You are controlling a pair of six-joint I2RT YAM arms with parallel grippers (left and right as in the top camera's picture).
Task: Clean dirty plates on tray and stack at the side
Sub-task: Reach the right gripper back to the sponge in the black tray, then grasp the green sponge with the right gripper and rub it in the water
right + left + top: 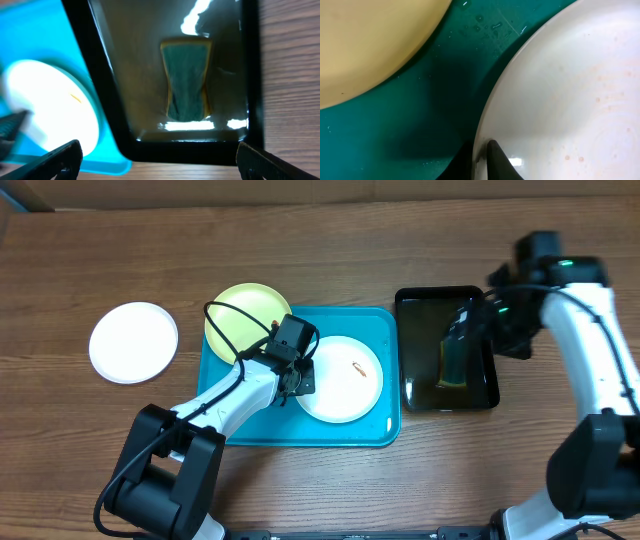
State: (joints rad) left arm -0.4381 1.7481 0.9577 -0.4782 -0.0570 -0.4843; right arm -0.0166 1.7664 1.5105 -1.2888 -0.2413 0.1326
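Note:
The turquoise tray (378, 430) holds a white plate (345, 385) with a small orange-brown smear and a pale yellow-green plate (240, 315) overlapping its back left corner. A second white plate (133, 341) lies on the table to the left. My left gripper (302, 378) is shut on the left rim of the white plate (560, 90) in the tray (445, 100); the yellow-green plate (365, 45) shows at upper left. My right gripper (159, 162) is open and empty, above the black tray (125, 125), which holds a green sponge (187, 82).
The black glossy tray (410, 395) stands right of the turquoise tray, with the green-and-yellow sponge (456, 360) lying in liquid inside it. The right arm (590, 340) reaches over the table's right side.

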